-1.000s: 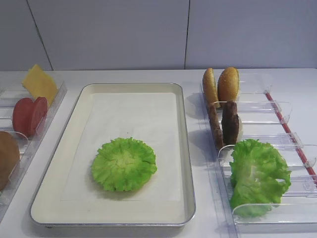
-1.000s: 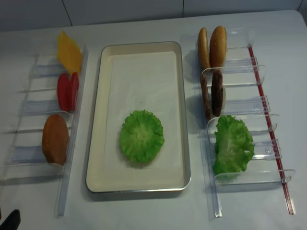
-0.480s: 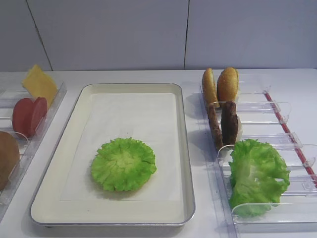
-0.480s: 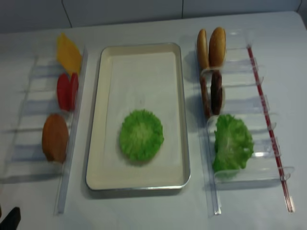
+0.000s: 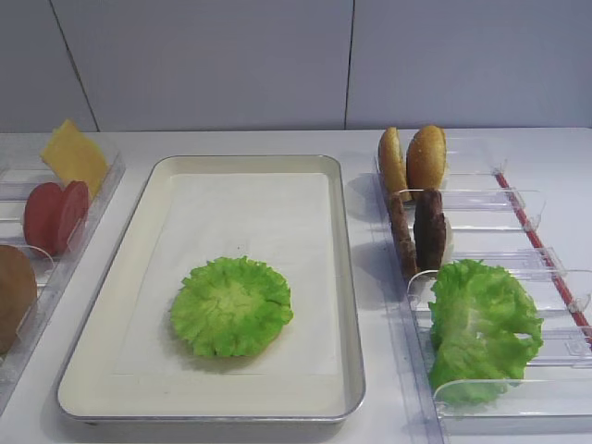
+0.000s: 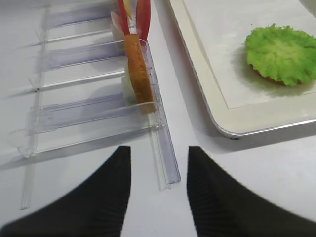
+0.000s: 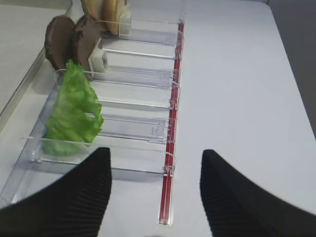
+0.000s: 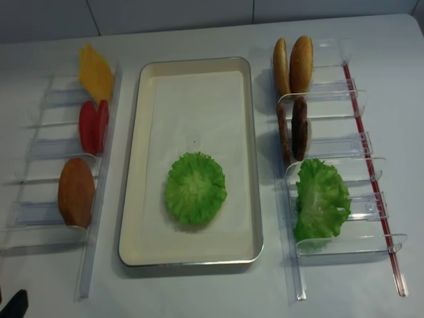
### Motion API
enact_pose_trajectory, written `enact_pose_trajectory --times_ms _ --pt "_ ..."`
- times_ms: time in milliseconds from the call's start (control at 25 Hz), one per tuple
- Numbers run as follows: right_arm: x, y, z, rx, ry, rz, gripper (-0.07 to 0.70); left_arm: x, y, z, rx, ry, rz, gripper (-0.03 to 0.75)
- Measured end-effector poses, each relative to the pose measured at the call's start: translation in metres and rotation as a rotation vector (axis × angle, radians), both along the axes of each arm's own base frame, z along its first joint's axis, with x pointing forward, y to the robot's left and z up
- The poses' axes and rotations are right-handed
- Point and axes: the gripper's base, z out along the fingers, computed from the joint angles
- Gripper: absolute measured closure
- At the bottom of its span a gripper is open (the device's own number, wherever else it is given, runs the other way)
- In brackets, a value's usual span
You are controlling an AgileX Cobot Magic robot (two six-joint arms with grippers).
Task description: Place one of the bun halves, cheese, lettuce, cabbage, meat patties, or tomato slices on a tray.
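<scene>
The flat ruffled lettuce [image 5: 231, 306] [image 8: 195, 187] [image 6: 281, 53] lies on a bun half on the paper liner in the near half of the tray [image 5: 348, 277] [image 8: 132, 165]. Bun halves [image 5: 412, 159] [image 8: 291, 64] stand on edge in the right rack, above the meat patties [image 5: 416, 231] [image 7: 71, 40] and the bunched cabbage [image 5: 481, 328] [image 7: 74, 111]. The left rack holds the cheese [image 5: 72, 155], the tomato slices [image 5: 55, 215] and another bun half [image 8: 76, 192] [image 6: 136, 64]. My right gripper [image 7: 155, 158] hangs open over the table at the right rack's near end. My left gripper [image 6: 158, 153] is open, empty, near the left rack's end.
Two narrow clear plastic racks [image 8: 40, 149] [image 8: 354, 142] flank the tray; the right one has a red strip [image 7: 173, 118] along its outer side. White table [image 7: 247, 98] stretches to the right of it. A wall [image 5: 277, 55] closes the back.
</scene>
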Motion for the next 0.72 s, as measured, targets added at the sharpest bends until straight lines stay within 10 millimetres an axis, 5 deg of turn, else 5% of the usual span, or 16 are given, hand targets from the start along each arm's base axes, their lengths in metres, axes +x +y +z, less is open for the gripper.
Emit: enact_pose_trajectory --times_ms 720 --pt "0.0001 -0.0026 -0.0011 0.017 0.011 -0.044 0.233 0.0 0.0 0.0 0.0 0.0 0.0 0.43"
